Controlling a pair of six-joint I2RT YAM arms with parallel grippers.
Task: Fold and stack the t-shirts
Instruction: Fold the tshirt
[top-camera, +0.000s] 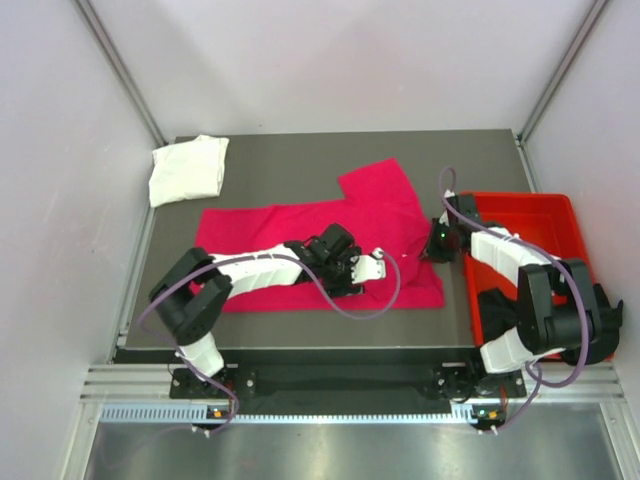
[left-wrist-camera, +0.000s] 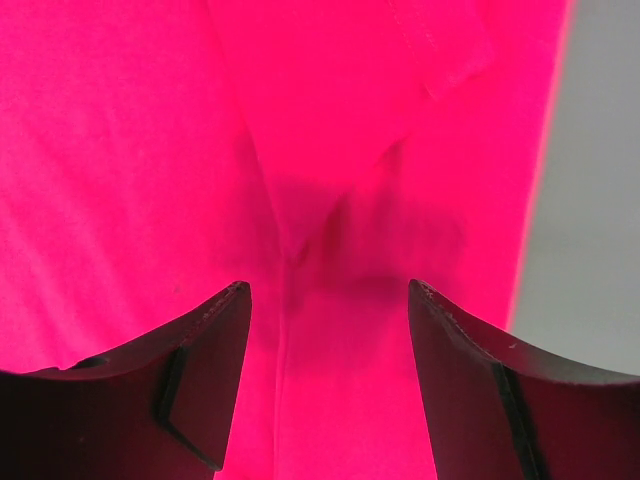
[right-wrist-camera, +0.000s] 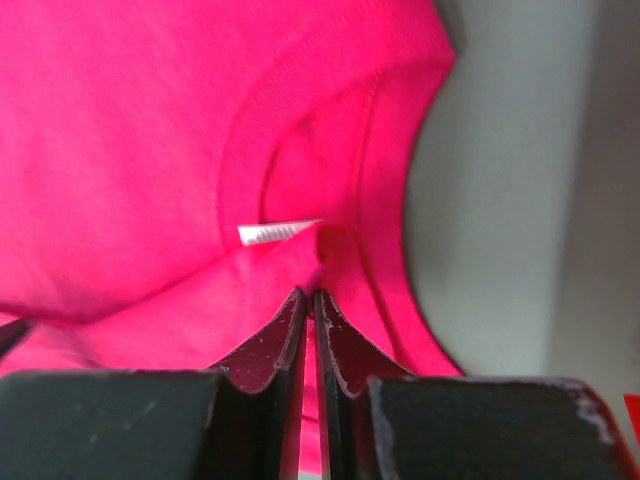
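Pinching pink t-shirt (right-wrist-camera: 120, 150) collar (right-wrist-camera: 260, 120), right hand (right-wrist-camera: 310, 295); left hand (left-wrist-camera: 328, 290) hovers, jaws apart.

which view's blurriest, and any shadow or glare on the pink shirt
Left wrist: pink shirt soft and textureless, a dark shadow ahead of the open left gripper. Right wrist: collar stitching and white label sharp. Top external: even light, no glare.

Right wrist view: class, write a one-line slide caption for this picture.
The right gripper, shut on the pink t-shirt at its neckline beside the white label, over the grey table.
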